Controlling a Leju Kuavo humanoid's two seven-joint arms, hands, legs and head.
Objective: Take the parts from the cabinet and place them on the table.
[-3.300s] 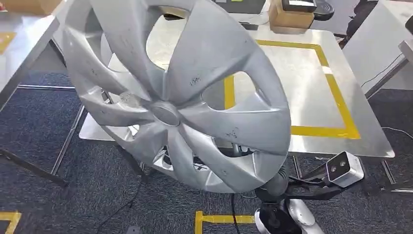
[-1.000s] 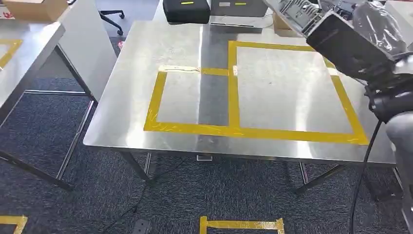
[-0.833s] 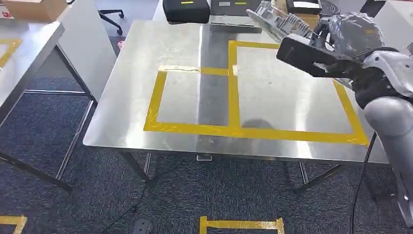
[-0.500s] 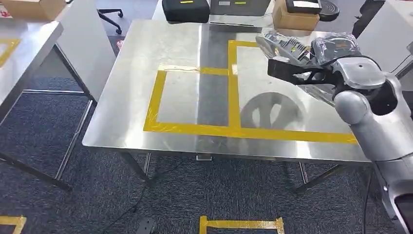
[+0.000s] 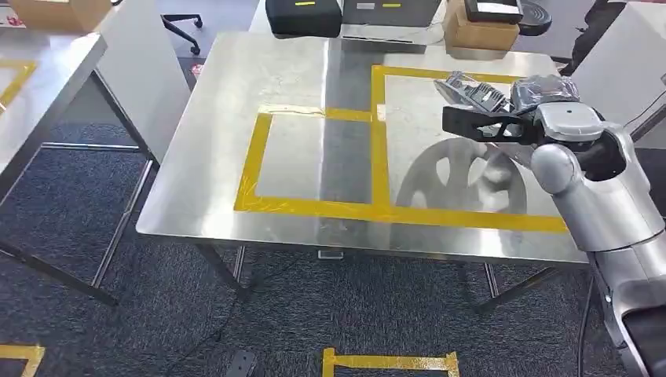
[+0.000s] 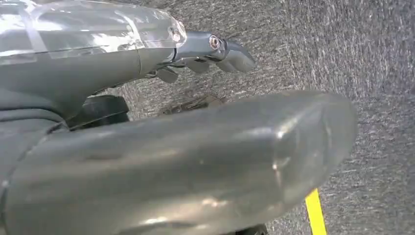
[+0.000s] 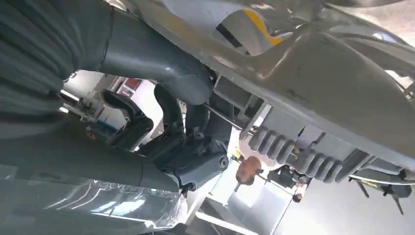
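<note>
A silver wheel cover hangs edge-on and tilted above the right yellow-taped square of the steel table. Its reflection shows on the tabletop below it. My right hand, wrapped in clear plastic, grips the cover's near rim. In the right wrist view the grey thumb presses on one side of the wheel cover and the dark fingers sit on the other. My left hand hangs over grey carpet and holds nothing.
A second, smaller taped square lies on the table's left half. A black case, a grey box and a cardboard box stand along the far edge. Another steel table stands left.
The wheel cover, earlier face-on close before the camera, has swung out to the right and come down over the right taped square. Its reflection on the table has grown.
</note>
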